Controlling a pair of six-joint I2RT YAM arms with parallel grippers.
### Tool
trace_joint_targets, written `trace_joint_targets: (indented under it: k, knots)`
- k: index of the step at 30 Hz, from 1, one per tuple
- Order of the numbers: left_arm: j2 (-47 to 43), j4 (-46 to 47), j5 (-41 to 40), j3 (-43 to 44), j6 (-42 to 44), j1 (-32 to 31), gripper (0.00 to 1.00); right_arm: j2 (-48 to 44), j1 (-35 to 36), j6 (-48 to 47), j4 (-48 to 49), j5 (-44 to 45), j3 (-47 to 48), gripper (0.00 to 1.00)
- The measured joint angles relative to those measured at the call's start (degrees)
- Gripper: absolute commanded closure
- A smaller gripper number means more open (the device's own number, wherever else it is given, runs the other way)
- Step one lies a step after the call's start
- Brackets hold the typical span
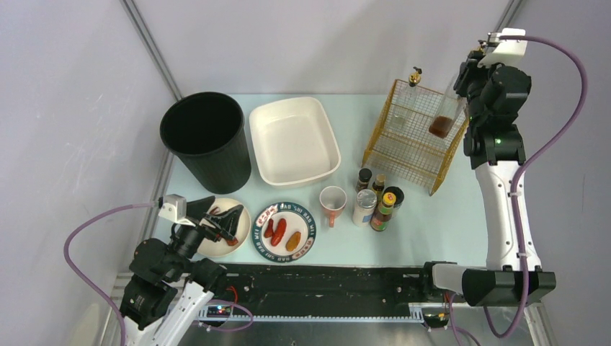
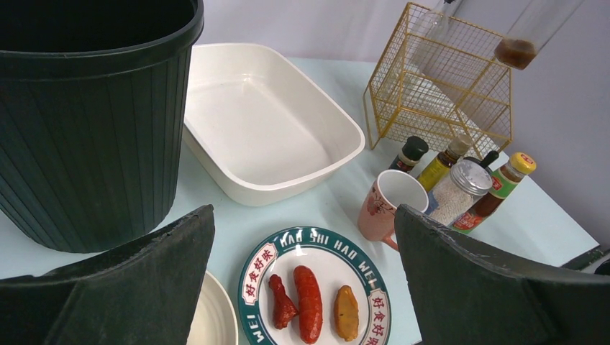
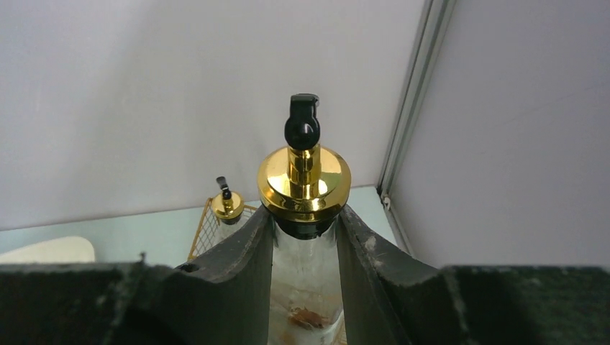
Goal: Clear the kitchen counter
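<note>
Right claw (image 3: 305,233) clenched on clear glass gold-capped bottle (image 3: 304,180) — tilted above gold wire basket (image 1: 412,137), likely for stowing. Left claw (image 2: 302,215) released, well left of basket. Pale mint-green desk (image 1: 447,216) beneath basket, cluttered.

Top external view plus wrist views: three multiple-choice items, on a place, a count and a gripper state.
1. The pink mug stands: A in the white tub; B in the wire basket; C on the kitchen counter, between the plate and the condiment bottles.
2. Count of food pieces on the plate: A one; B three; C five.
3. The right gripper is: A shut on the gold-capped glass bottle; B open, empty; C out of view.
C, it sits on bare counter; B, three lie side by side; A, its fingers clamp the bottle's neck.
</note>
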Motion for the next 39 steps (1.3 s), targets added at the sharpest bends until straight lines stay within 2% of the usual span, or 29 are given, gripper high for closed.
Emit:
trace_joint_targets:
  k: [8, 28, 39]
  knots:
    - [0.0, 0.0, 0.02, 0.0, 0.04, 0.0, 0.02, 4.44, -4.96, 2.21, 2.86, -4.46, 0.11, 1.0]
    - [0.0, 0.0, 0.02, -0.04, 0.04, 0.0, 0.02, 15.47, -5.81, -0.68, 8.94, -12.57, 8.02, 1.0]
    - [0.0, 0.0, 0.02, -0.04, 0.07, 0.0, 0.02, 19.15, -6.86, -2.47, 11.06, -15.85, 7.98, 1.0]
